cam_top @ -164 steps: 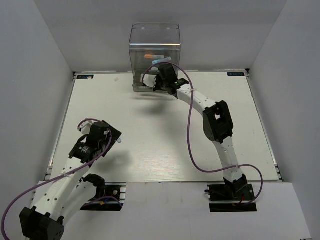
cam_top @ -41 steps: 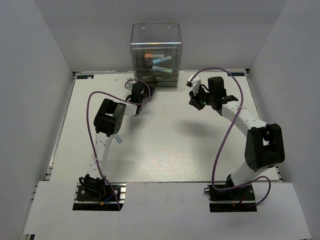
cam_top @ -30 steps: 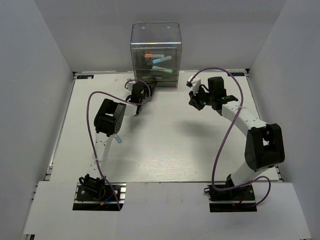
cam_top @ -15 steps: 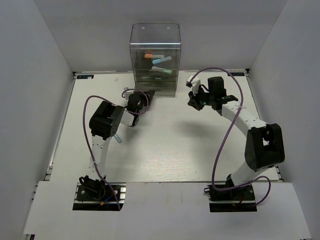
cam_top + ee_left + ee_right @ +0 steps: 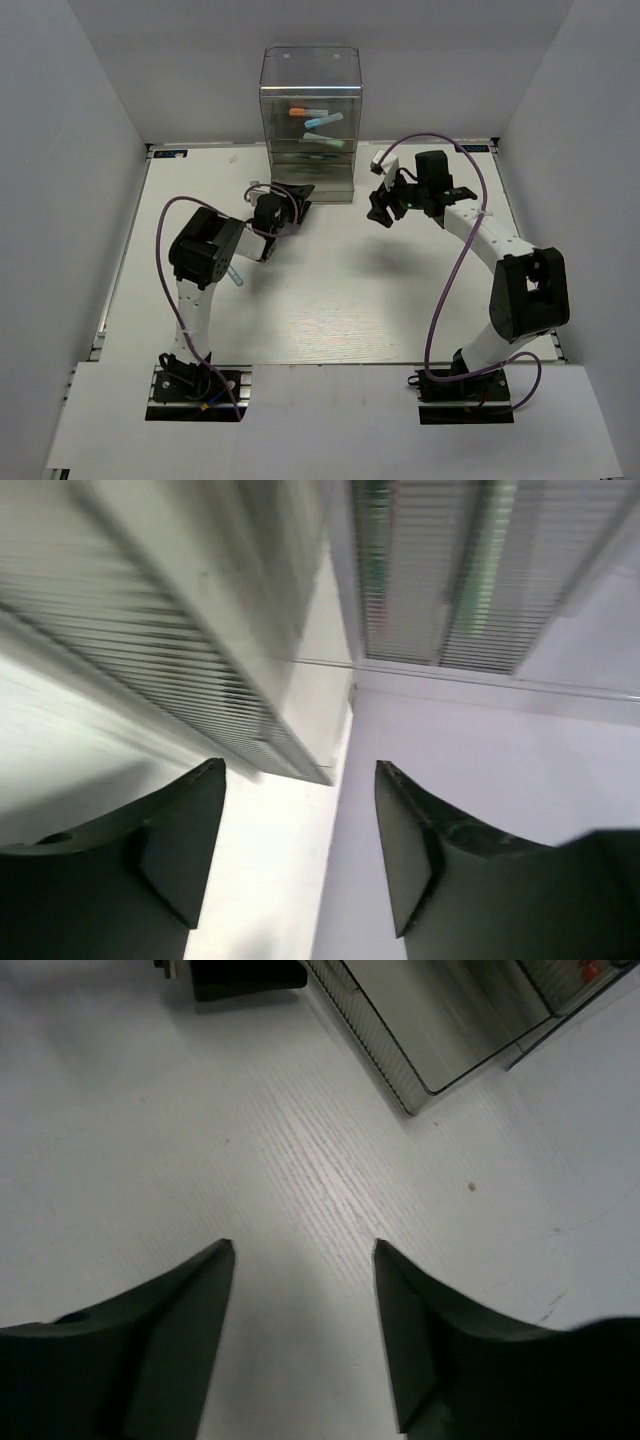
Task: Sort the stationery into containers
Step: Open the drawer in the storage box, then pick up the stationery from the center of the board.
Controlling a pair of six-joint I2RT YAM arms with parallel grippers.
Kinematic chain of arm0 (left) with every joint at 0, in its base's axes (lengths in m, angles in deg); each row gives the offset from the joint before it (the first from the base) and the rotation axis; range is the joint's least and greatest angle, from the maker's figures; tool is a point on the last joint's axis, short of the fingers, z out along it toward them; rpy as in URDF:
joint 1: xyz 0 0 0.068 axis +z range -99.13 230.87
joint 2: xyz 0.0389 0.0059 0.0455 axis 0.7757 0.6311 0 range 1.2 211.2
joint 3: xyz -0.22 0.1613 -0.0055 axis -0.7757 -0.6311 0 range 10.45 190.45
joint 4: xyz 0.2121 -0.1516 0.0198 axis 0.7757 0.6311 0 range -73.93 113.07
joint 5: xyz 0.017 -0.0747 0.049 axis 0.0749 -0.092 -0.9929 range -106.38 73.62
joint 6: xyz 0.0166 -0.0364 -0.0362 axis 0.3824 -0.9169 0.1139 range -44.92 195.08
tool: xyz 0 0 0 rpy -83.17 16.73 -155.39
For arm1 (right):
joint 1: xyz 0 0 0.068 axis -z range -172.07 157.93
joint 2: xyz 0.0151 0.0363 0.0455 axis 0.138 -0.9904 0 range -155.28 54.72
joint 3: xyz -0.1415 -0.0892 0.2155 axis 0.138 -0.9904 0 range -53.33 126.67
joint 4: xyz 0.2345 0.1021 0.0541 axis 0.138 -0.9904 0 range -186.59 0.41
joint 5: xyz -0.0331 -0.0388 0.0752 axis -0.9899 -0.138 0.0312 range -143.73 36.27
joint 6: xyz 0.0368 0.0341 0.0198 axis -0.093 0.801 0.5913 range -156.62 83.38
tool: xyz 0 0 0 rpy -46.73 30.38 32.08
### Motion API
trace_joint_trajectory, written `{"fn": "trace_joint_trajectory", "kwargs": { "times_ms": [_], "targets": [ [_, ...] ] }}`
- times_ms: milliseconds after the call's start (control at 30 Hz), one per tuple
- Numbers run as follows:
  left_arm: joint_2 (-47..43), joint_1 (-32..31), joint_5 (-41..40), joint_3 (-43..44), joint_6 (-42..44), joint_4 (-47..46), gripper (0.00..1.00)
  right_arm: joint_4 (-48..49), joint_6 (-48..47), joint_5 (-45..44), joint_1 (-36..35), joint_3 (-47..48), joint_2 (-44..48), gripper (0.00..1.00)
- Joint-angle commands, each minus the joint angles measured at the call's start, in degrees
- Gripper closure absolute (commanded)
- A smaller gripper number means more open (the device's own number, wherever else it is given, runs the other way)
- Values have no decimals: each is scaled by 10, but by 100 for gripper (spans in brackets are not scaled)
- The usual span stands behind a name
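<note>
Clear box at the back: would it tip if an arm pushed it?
Pushed high, it might tip: the clear box stands taller than wide. It looks like thin plastic holding few markers, so probably light. On the smooth-looking table, a low push would likely slide it.

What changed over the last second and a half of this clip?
The left gripper backed away from the clear drawer box toward its base, and its jaws opened, empty. The bottom drawer now reaches nearer the arms, seemingly drawn out. The right gripper shifted slightly left and opened, also empty. The markers in the upper drawers stayed put.
</note>
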Motion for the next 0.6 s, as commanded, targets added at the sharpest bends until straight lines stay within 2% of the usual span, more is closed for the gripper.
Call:
{"fn": "trace_joint_trajectory", "kwargs": {
  "times_ms": [0, 33, 167, 367, 567],
  "targets": [
    [-88, 4, 16, -4, 15, 27, 28, -31, -18, 49, -1, 31, 9, 28],
    [-98, 4, 16, -9, 20, 27, 26, -34, -20, 55, 1, 34, 3, 10],
    [-150, 4, 42, -47, 34, 68, 22, -48, -19, 87, -1, 37, 3, 10],
    [-232, -2, 76, -121, 53, 105, 20, -57, -15, 86, -3, 32, 12, 10],
    [-291, -2, 126, -130, 133, 226, 19, -68, -40, 71, -15, 17, 25, 10]
  ]
}}
